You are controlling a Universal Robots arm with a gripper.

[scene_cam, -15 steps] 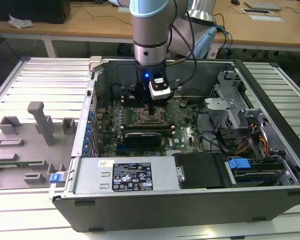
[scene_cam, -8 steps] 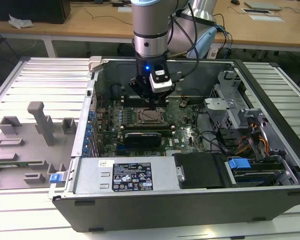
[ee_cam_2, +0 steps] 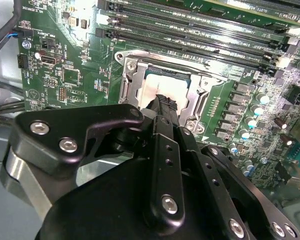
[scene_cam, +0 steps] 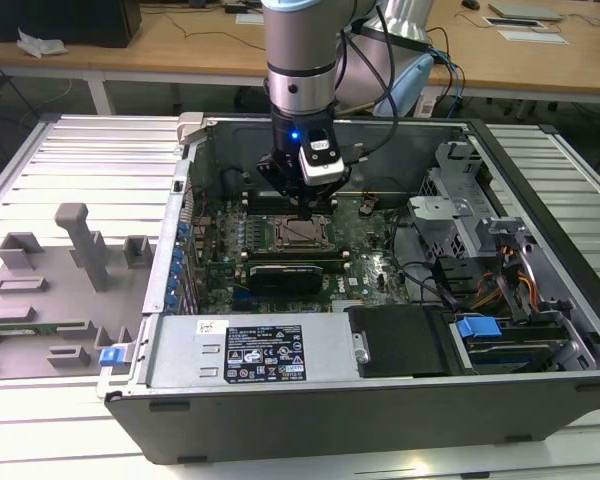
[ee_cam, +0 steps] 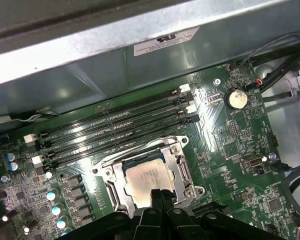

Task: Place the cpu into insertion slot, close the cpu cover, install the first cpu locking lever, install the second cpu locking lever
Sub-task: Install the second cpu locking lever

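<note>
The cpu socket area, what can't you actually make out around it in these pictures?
- Near edge of the cpu: hidden behind the fingers in both wrist views.
- Whether the fingertips touch the cpu: the contact spot is hidden behind the gripper body in the second wrist view.
- Socket detail in the exterior view: too small, partly behind the arm.
- Locking levers' state: thin and unclear beside the cover.

A lab or electronics workshop: an opened computer case [scene_cam: 380, 380] lies on a slatted metal bench [scene_cam: 70, 170], with wooden desks [scene_cam: 180, 40] behind at twelve o'clock.
</note>
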